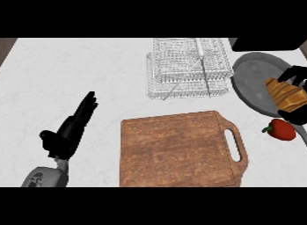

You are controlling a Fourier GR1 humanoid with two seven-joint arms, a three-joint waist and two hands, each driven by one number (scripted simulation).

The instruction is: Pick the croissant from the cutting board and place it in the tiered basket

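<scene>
Curling round the croissant (286, 94), the right hand (305, 79) shows at the view's right edge, fingers above the pastry and thumb below, holding it over a grey pan (253, 79). The left hand (68, 132) rests open at the lower left, fingers straight and slanting up to the right; a small mark on its grey forearm cannot be read. The croissant is clear of the wooden cutting board (175, 149), up and to its right, and lies right of the wire tiered basket (188, 68), apart from it. A red pepper (282, 129) sits just below the right hand.
</scene>
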